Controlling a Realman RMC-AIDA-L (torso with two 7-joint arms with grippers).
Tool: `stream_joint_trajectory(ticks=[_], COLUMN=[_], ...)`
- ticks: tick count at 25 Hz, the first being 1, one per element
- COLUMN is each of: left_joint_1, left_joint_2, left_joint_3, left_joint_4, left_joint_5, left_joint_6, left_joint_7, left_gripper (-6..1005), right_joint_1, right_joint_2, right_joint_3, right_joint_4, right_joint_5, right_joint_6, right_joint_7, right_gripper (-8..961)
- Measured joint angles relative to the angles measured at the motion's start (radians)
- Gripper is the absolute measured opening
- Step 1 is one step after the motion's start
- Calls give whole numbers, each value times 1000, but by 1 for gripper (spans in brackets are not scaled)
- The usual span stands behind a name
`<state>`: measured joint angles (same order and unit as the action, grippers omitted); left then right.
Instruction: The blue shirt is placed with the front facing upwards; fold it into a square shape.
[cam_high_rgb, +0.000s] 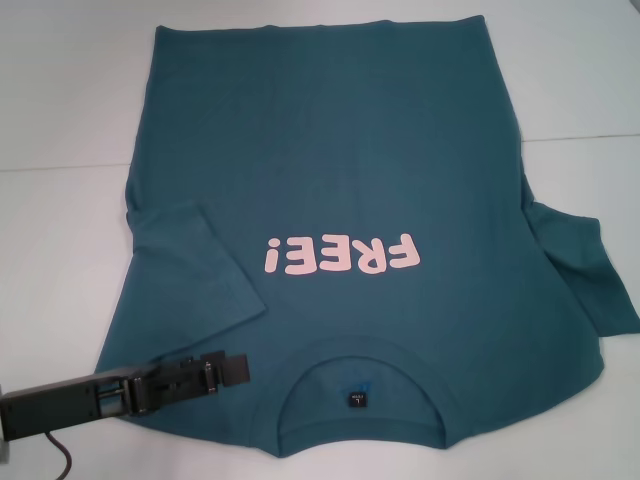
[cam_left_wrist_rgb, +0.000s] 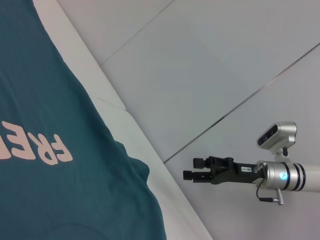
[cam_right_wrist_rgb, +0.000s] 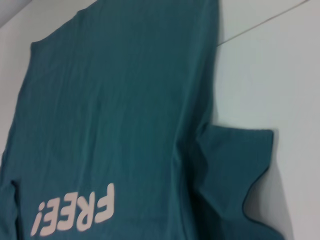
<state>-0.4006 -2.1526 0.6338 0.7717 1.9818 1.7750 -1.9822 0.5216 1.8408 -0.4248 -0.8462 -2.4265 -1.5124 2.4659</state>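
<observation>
The blue shirt (cam_high_rgb: 330, 170) lies flat on the white table (cam_high_rgb: 60, 100), front up, with its pink "FREE!" lettering (cam_high_rgb: 340, 257) and its collar (cam_high_rgb: 360, 385) on my near side. Its sleeve on my left (cam_high_rgb: 185, 270) is folded in over the body. The sleeve on my right (cam_high_rgb: 585, 270) sticks out sideways. My left gripper (cam_high_rgb: 235, 369) hovers over the near left shoulder, beside the collar. My right gripper (cam_left_wrist_rgb: 192, 169) shows only in the left wrist view, open and empty, held off past the table's right edge. The shirt (cam_right_wrist_rgb: 115, 110) also fills the right wrist view.
A small black neck label (cam_high_rgb: 357, 399) sits inside the collar. A thin seam (cam_high_rgb: 60, 168) crosses the tabletop behind the left sleeve. Bare table surrounds the shirt on the left, right and far sides. Grey tiled floor (cam_left_wrist_rgb: 215, 65) lies beyond the table's right edge.
</observation>
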Motion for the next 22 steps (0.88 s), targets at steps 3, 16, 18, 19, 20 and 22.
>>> stream_joint_trajectory(ticks=[3,16,18,19,20,22], left_joint_1=[0,-4,-4,-4,-4,-4], left_joint_2=[-2,-2,-3,-3,-3,-3], left_joint_3=[0,2,0,-1,-1,-2], left_joint_4=[-8,-25,-25,-25,-25,-25], left_joint_5=[-2,-7,-7,-7,-7,-7], left_joint_6=[-7,-42,-45,-47,-49,-52], left_joint_7=[2,7,8,8,8,8], left_gripper=[844,843,843,843,843,843], right_joint_1=[7,87,99,105,110,120], right_joint_2=[1,7,12,14,17,21], right_joint_3=[0,-90,-102,-104,-104,-107], right_joint_4=[29,234,254,260,265,278], right_joint_5=[1,-1,-1,-1,-2,-2], right_joint_6=[46,297,327,338,348,369], right_joint_7=[-13,-46,-44,-44,-45,-46], right_gripper=[910,898,896,896,895,893])
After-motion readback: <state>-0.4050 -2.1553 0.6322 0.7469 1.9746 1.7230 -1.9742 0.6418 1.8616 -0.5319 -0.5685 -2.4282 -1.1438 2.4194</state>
